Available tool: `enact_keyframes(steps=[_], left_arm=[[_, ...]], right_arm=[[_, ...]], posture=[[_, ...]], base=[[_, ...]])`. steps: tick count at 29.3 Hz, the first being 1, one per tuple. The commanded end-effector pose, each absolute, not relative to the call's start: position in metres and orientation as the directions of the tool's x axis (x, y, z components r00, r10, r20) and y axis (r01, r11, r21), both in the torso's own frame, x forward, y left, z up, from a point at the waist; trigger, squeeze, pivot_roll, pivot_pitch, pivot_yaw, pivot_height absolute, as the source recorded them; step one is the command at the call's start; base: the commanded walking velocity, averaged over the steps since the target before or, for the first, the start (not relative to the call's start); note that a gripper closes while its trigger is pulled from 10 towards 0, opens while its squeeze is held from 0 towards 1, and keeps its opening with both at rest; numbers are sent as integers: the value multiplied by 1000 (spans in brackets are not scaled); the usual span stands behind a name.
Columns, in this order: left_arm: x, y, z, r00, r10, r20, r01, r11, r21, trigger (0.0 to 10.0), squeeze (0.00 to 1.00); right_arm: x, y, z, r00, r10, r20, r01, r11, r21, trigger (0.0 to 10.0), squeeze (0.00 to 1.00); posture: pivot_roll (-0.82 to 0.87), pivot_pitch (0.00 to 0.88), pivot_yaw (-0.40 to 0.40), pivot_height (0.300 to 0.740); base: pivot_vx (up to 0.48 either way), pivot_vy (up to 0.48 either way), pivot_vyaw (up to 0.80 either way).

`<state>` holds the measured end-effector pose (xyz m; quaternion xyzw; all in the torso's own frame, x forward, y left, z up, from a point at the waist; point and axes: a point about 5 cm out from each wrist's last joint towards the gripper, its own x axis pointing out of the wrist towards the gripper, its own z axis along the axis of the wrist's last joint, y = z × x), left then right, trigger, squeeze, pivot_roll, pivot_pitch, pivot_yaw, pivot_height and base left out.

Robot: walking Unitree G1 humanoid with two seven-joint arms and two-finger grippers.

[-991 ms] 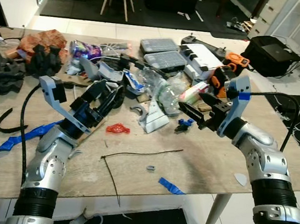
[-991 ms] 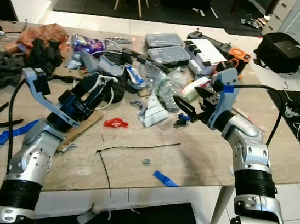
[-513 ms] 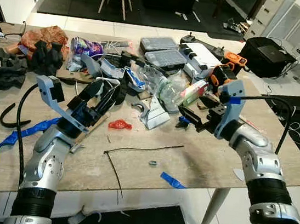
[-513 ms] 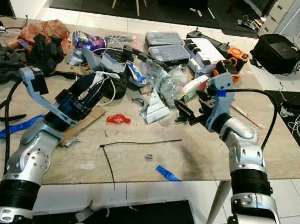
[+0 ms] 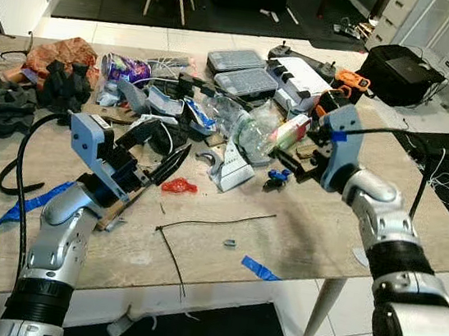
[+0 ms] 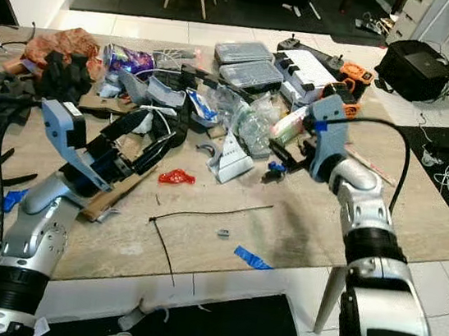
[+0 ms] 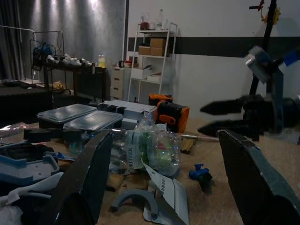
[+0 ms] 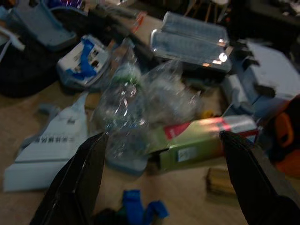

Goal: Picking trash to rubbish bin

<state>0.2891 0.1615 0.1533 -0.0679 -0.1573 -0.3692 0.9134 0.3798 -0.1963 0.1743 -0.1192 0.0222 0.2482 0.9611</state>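
Crushed plastic bottle (image 5: 250,134): in your head views it lies mid-surface toward the far edge, amid clutter. Left gripper (image 5: 160,155) jaws released, nothing held. Right gripper (image 6: 280,155) near bottle. Right wrist view: jaws released, bottle (image 8: 124,105) beside green carton (image 8: 201,138).

We see a pale wood-grain surface (image 5: 297,244) strewn with colour: a red scrap (image 5: 179,185), blue tape strips (image 5: 260,268), a thin black cable tie (image 5: 201,221), a clear crumpled bottle (image 5: 250,134), a green and red carton (image 8: 201,140), and an orange and black tool (image 5: 350,79). Both silver arms carry black fingers (image 7: 89,187).
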Motion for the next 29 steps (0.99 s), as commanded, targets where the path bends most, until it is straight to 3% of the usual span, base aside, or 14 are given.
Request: enact_keyframes(steps=[1,11,20,23,29], left_arm=[[287,163,152,678,-665,314,696,718,15,10000,0],[294,164,150,737,-610,292,643,765,-25,10000,0],[294,163,146,751,-607,258,641,765,-64,10000,0],[300,167,146,795,-545,267,585,805,-97,10000,0],[302,168,146,807,-530,258,570,814,-110,10000,0]], right_arm=[[380,-202,173,885,451,-111,-465,856,-227,10000,0],[381,-201,169,887,452,-92,-461,864,-202,10000,0],[381,-197,167,885,459,-76,-465,864,-192,10000,0],[381,-198,168,886,457,-71,-462,866,-193,10000,0],[382,-200,170,888,455,-63,-458,867,-196,10000,0]], posture=[[17,0,-46,740],[16,0,-45,740],[18,0,-48,740],[18,0,-47,740],[17,0,-48,740]], base=[[0,0,0],[0,0,0],[0,-424,0],[0,0,0],[0,0,0]])
